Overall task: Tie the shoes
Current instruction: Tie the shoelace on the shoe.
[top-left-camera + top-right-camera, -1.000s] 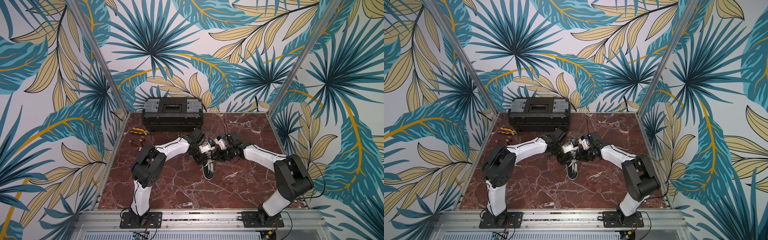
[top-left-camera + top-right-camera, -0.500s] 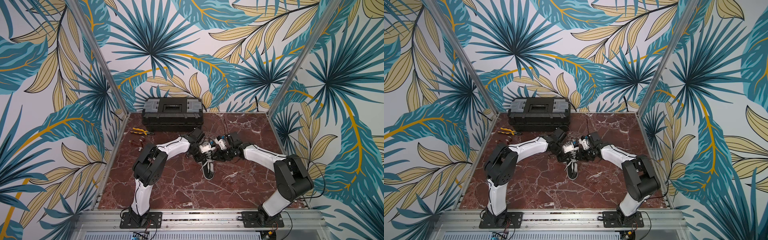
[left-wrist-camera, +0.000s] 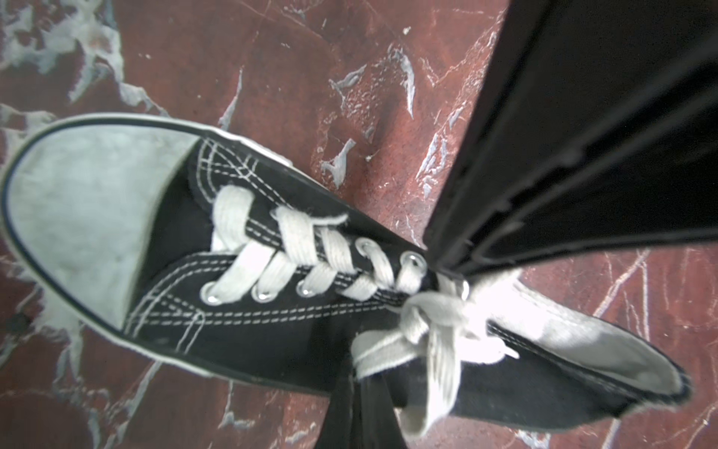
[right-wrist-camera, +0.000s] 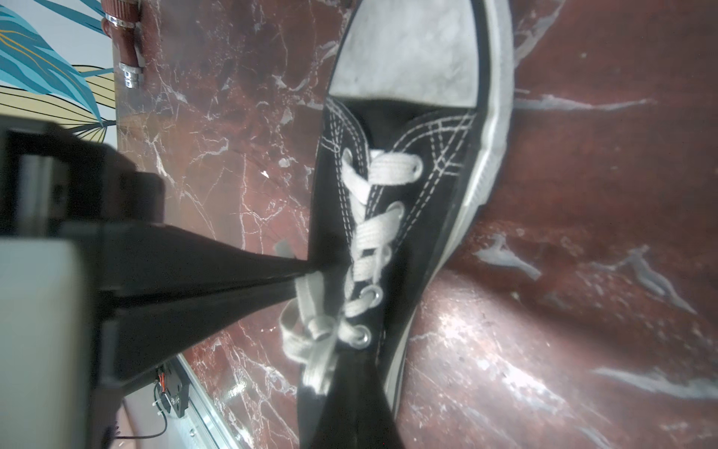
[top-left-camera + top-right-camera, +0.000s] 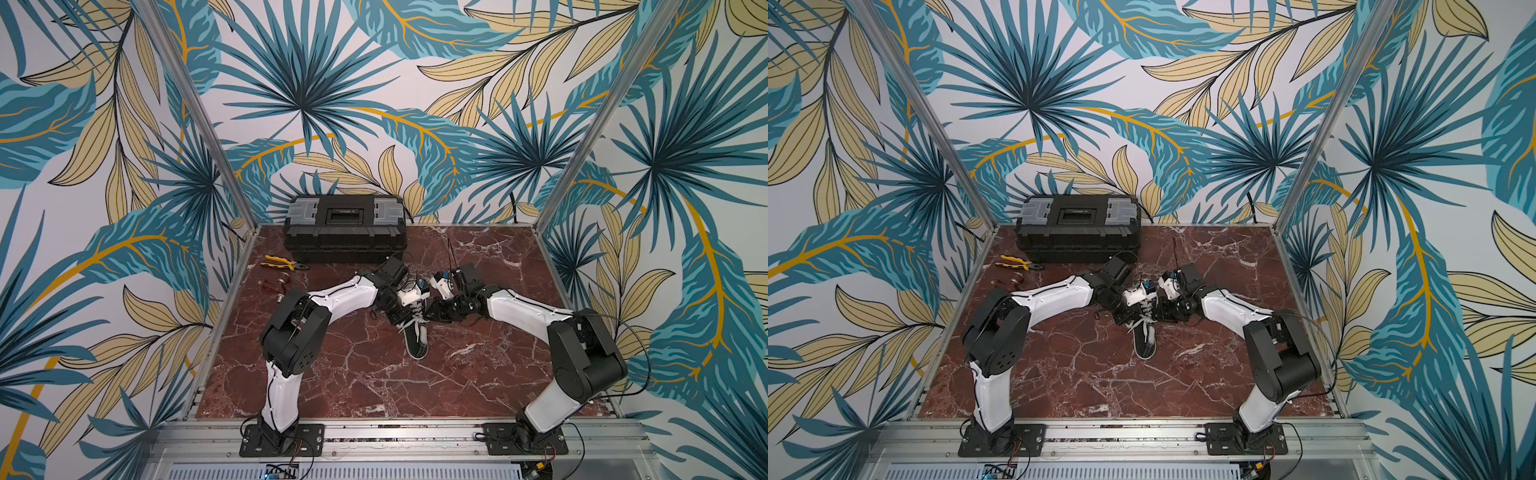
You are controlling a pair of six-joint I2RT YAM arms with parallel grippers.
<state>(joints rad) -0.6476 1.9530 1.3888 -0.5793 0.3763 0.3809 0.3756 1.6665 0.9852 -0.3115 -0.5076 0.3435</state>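
The shoe (image 5: 417,347) is a black canvas sneaker with a white toe cap, lying mid-table in both top views (image 5: 1145,345), toe toward the front edge. Its white laces (image 3: 431,315) are crossed in a loose knot at the top eyelets. My left gripper (image 3: 363,383) is shut on a lace strand on one side of the knot. My right gripper (image 4: 342,369) is shut on the strand on the other side. Both grippers meet over the shoe's opening, left (image 5: 399,321) and right (image 5: 432,318). The heel is hidden under them.
A black toolbox (image 5: 345,228) stands against the back wall. Yellow-handled pliers (image 5: 282,264) and small brown metal-capped parts (image 5: 274,284) lie at the back left. Metal frame posts (image 5: 199,112) rise at the table's corners.
My left gripper's jaws have closed onto the lace beside the knot. The left elbow has shifted slightly. The right arm and the shoe have stayed put.
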